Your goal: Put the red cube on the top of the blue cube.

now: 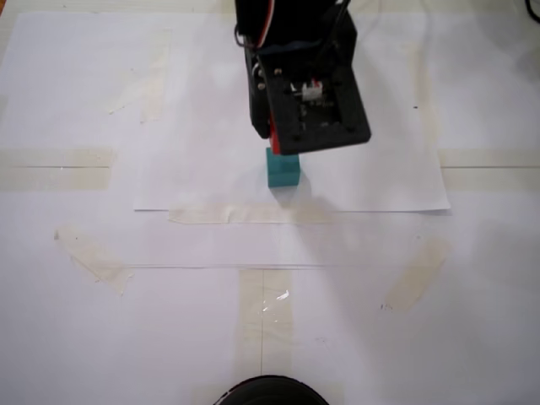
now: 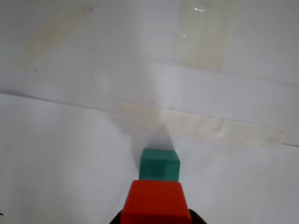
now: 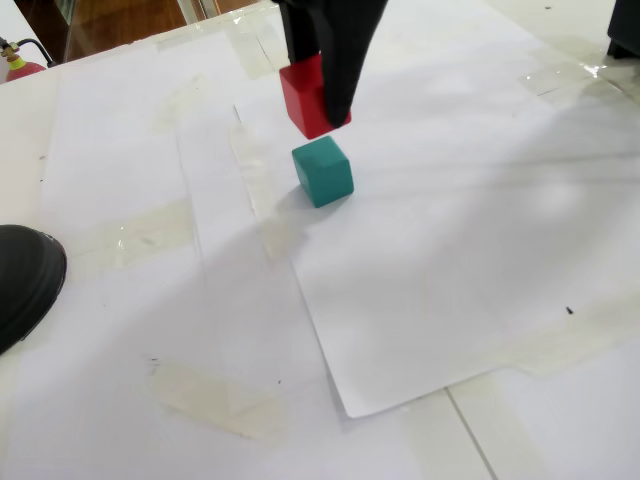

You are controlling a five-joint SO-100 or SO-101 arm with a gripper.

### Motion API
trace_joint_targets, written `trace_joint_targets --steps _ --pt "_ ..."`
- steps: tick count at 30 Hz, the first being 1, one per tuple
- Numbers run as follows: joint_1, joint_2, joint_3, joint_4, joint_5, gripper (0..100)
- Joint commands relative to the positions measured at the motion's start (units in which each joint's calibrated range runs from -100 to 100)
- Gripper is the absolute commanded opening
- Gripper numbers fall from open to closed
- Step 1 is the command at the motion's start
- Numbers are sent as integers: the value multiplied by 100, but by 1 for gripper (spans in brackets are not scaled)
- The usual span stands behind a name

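We see the red cube (image 3: 308, 97) lifted clear of the table, clamped between the black fingers of the gripper (image 3: 322, 108), which is closed on it and has nothing else in its hold. In that fixed view the cube hangs just above the blue cube (image 3: 323, 171), with a thin gap of air between the two, and it sits a little toward the far side of the blue one, not squarely over it. In the wrist view the red cube (image 2: 155, 201) fills the bottom middle of the picture, and we find the blue cube (image 2: 159, 164) just beyond its top edge, standing flat on the white paper with a soft shadow behind it. In the other fixed view, which faces the arm, the black body of the arm hides nearly all of the red cube; we make out only a sliver of red (image 1: 275, 141) at the blue cube's upper left, while the blue cube (image 1: 283, 168) shows plainly below the arm. The blue cube rests on a sheet of white paper (image 3: 430, 260) near that sheet's taped edge, and strips of pale tape (image 2: 201, 127) cross the table around it. At the left edge of the slanted fixed view we note a dark rounded object (image 3: 25, 282), which also peeks in at the bottom of the facing view (image 1: 268, 391).
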Motion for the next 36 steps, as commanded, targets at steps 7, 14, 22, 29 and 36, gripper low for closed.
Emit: trace_joint_targets --steps 7,14,22,29,36 --pt "138 119 -501 -192 78 3" --pt "130 145 -383 -331 68 3" --pt "115 231 -220 -494 59 3" --pt "130 291 -65 -543 54 3" --pt "107 308 62 -575 20 3"
